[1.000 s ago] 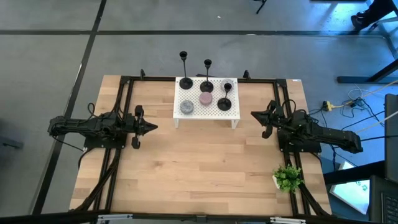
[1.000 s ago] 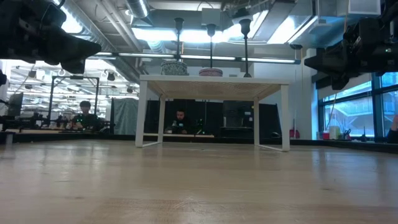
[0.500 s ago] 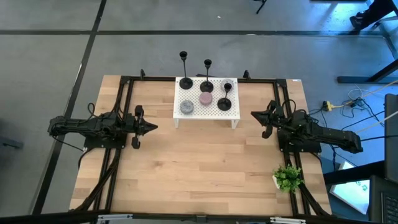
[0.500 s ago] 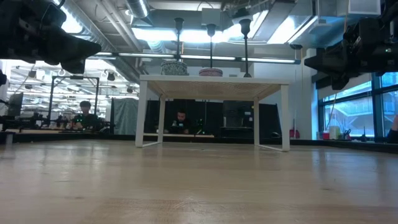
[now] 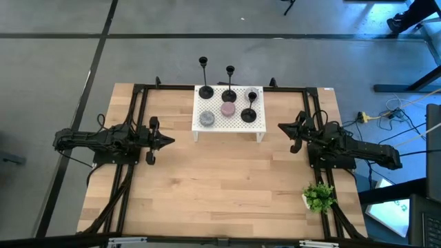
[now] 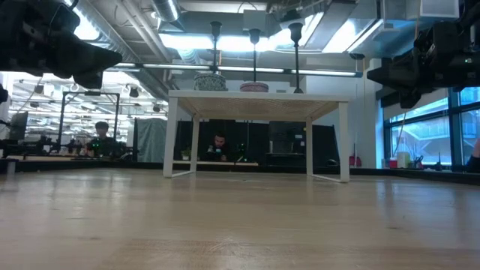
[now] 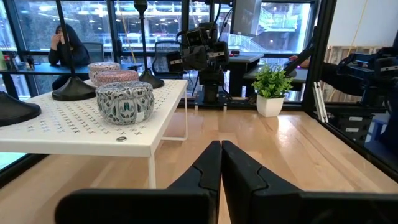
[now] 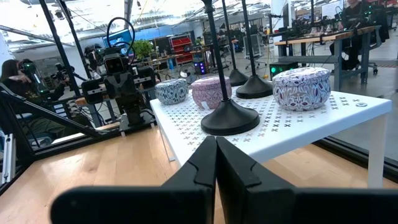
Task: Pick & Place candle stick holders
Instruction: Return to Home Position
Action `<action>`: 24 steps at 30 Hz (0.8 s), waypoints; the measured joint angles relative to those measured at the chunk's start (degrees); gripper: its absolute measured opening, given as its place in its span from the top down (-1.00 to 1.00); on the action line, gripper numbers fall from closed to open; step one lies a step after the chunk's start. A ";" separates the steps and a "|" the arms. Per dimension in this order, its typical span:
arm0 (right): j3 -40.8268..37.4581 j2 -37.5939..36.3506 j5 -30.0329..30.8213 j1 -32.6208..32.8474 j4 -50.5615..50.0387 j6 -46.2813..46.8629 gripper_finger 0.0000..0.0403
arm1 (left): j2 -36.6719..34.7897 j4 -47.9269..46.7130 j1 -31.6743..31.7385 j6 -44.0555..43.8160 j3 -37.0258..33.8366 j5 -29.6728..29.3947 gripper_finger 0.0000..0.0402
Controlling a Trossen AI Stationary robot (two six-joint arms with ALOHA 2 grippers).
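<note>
Nothing moved: left fingers (image 7: 205, 171) and right fingers (image 8: 202, 165) stay closed, empty, flanking the shelf (image 5: 233, 127) of candle stick holders (image 5: 249, 114), tins (image 5: 207, 119).

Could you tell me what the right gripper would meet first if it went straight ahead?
The right gripper would probably meet the white shelf first, near the closest candle stick holder; height is uncertain.

Only background motion logged. In the low frame's centre, seen under the white shelf (image 6: 255, 96), the seated person (image 6: 219, 141) has shifted slightly to the right. In the high frame's upper right corner, a person's shoe (image 5: 397, 24) has edged slightly left. We note nothing else.
</note>
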 joint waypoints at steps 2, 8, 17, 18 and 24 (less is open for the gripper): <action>0.00 0.00 0.00 0.00 0.00 0.00 0.95 | 0.00 0.00 0.00 0.00 0.00 0.00 0.98; 0.02 0.00 -0.02 -0.02 0.00 0.00 0.95 | -0.02 0.00 0.00 0.00 0.00 0.00 0.96; 0.00 0.00 -0.02 -0.02 -0.02 0.00 0.95 | -0.02 0.00 0.00 0.00 0.00 0.00 0.98; 0.00 0.00 0.00 -0.02 -0.02 0.02 0.95 | -0.01 0.00 0.00 0.00 0.00 0.00 0.98; 0.02 0.00 -0.01 -0.01 -0.01 0.01 0.95 | 0.00 0.00 0.00 0.00 0.00 0.00 0.96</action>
